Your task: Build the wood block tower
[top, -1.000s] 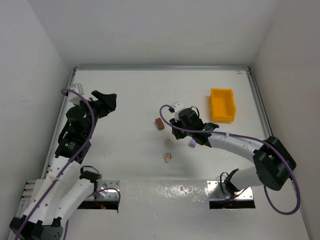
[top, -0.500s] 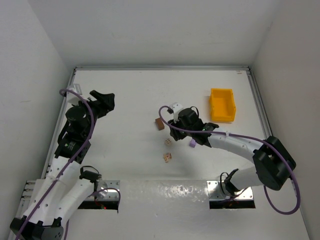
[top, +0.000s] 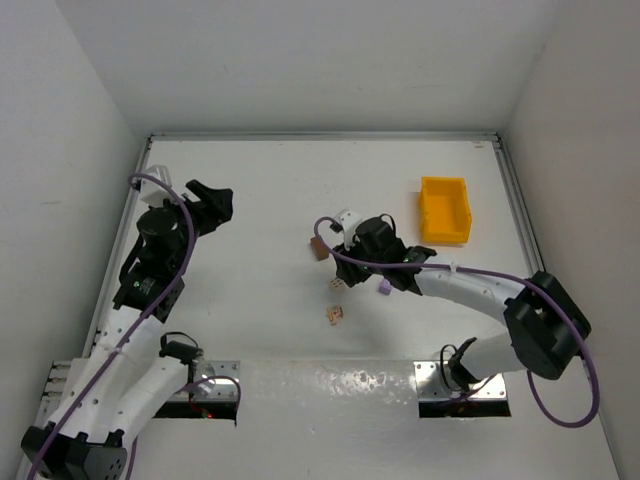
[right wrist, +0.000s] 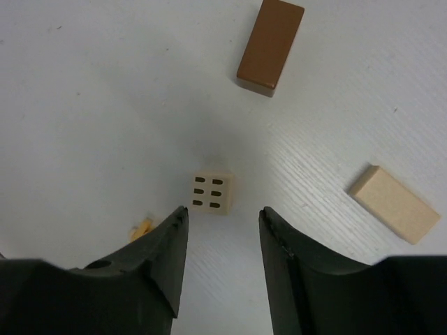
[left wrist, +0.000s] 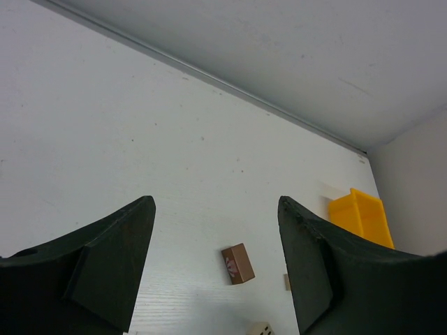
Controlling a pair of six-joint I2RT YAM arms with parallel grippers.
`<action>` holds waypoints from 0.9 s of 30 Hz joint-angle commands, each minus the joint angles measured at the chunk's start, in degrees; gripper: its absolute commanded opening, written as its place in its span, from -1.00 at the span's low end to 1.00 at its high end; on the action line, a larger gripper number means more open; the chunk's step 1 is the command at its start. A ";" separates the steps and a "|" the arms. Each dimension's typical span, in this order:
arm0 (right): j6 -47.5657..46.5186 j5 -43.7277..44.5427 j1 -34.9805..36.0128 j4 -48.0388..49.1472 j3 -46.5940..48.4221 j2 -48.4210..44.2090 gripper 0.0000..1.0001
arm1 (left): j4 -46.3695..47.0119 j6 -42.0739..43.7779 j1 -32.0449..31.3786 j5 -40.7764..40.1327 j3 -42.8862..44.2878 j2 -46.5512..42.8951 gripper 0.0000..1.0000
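The blocks lie apart on the white table, none stacked. A dark reddish-brown block [top: 318, 249] [left wrist: 238, 263] [right wrist: 270, 46] lies at the centre. A pale block with six dots [top: 336, 286] [right wrist: 211, 192] sits nearer, and a pink-marked pale block [top: 334, 314] nearer still. A plain tan block [right wrist: 394, 204] lies to the right in the right wrist view. My right gripper [top: 346, 262] [right wrist: 223, 213] is open and empty, low over the table with the dotted block just beyond its fingertips. My left gripper [top: 213, 205] [left wrist: 215, 202] is open and empty, raised at the far left.
A yellow plastic bin [top: 445, 210] [left wrist: 360, 216] stands at the back right. White walls close the table [top: 260, 190] at the back and sides. A small orange-tan bit [right wrist: 142, 229] peeks out beside the right gripper's left finger.
My right gripper has shifted slightly left, closer over the dotted block. My left arm has moved a little. The blocks have not moved.
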 commanded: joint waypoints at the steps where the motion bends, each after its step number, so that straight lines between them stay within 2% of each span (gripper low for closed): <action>1: -1.05 -1.30 1.16 1.44 -0.10 1.60 0.03 | 1.47 1.43 0.68 1.33 1.74 0.31 0.36; 3: -0.70 -1.30 1.16 2.14 -0.01 2.65 0.19 | 1.47 1.61 0.77 1.51 1.74 0.40 0.36; 12: 1.15 -1.13 1.25 3.02 1.83 8.36 0.22 | 1.74 1.87 0.77 2.21 1.56 -0.12 0.36; 21: 3.61 -3.76 1.25 6.36 3.15 12.50 0.06 | 1.83 1.96 0.77 2.65 1.47 -0.04 0.36; 27: 5.72 -0.87 1.25 7.33 3.24 14.17 -0.15 | 1.91 1.96 0.77 2.65 1.47 -0.12 0.36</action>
